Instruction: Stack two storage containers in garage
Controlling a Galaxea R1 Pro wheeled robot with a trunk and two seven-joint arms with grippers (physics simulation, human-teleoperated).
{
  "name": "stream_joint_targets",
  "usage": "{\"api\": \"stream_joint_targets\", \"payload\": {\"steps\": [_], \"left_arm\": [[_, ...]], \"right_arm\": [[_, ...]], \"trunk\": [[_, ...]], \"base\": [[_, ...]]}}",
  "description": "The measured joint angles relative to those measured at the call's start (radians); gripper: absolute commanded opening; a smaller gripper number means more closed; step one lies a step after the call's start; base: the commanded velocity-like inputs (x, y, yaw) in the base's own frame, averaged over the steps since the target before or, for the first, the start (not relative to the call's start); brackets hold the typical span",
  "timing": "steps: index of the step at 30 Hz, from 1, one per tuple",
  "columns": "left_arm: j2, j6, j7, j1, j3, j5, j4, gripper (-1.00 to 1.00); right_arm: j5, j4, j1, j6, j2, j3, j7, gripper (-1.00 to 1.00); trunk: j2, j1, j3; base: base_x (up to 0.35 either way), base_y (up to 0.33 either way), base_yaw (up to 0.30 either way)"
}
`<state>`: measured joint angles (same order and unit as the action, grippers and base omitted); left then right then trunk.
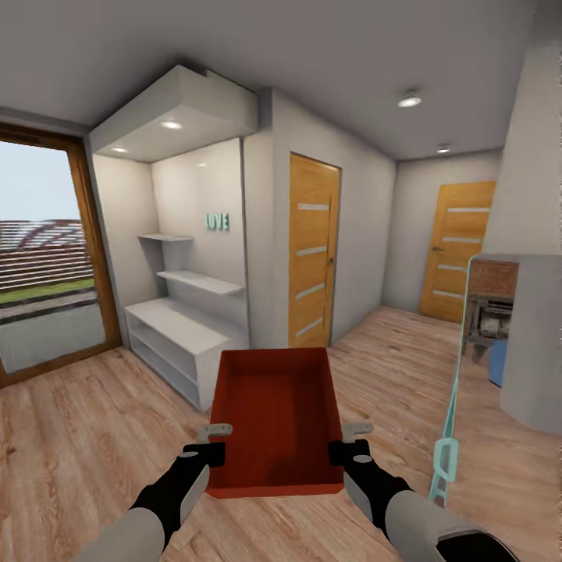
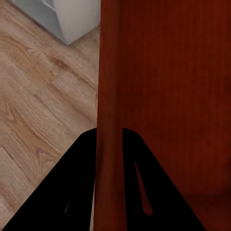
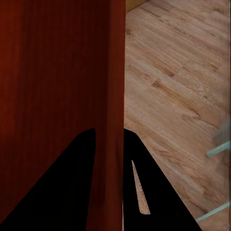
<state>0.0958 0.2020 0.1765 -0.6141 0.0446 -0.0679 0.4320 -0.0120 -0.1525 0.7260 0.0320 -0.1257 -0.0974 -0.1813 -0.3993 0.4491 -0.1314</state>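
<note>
One red-orange storage container (image 1: 277, 414) hangs level in front of me above the living room's light wood-plank flooring (image 1: 94, 437), held from both sides. My left gripper (image 1: 211, 441) is shut on its left wall, and the left wrist view shows that wall (image 2: 108, 96) between the dark fingers (image 2: 79, 183). My right gripper (image 1: 347, 441) is shut on the right wall (image 3: 109, 72), with a finger (image 3: 77, 183) on each face. The container is empty. The garage is out of view.
A white built-in shelving unit (image 1: 179, 336) stands ahead to the left. A wood door (image 1: 314, 250) is beside it, and another (image 1: 460, 250) closes the hallway's end. A wood-framed glass door (image 1: 39, 257) is at left. A grey wall with a glass panel (image 1: 488, 312) and a teal frame (image 1: 446, 460) crowd the right.
</note>
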Motion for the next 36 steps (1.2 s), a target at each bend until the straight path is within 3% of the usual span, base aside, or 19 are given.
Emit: {"api": "stream_joint_targets", "payload": {"steps": [13,28,33,36], "left_arm": [[0.0,0.0,0.0,0.0,-0.001,0.0,-0.001,-1.0],[0.0,0.0,0.0,0.0,-0.001,0.0,-0.001,-1.0],[-0.007,-0.029,-0.007,0.001,0.006,-0.016,-0.006,-1.0],[-0.007,-0.019,-0.009,0.0,0.003,-0.007,-0.001,-1.0]], "right_arm": [[0.0,0.0,0.0,-0.002,0.0,0.0,0.0,-1.0],[0.0,0.0,0.0,-0.001,0.0,0.0,0.0,-1.0],[-0.009,-0.003,0.001,0.016,-0.003,-0.003,-0.005,-1.0],[0.003,0.0,0.0,0.017,-0.005,-0.009,-0.009,-1.0]], "trunk": [[0.0,0.0,0.0],[0.0,0.0,0.0],[0.001,0.001,0.0],[0.0,0.001,0.0]], "base": [[0.324,0.0,-0.229],[0.324,0.0,-0.011],[0.0,0.0,0.0],[0.021,0.0,0.0]]}}
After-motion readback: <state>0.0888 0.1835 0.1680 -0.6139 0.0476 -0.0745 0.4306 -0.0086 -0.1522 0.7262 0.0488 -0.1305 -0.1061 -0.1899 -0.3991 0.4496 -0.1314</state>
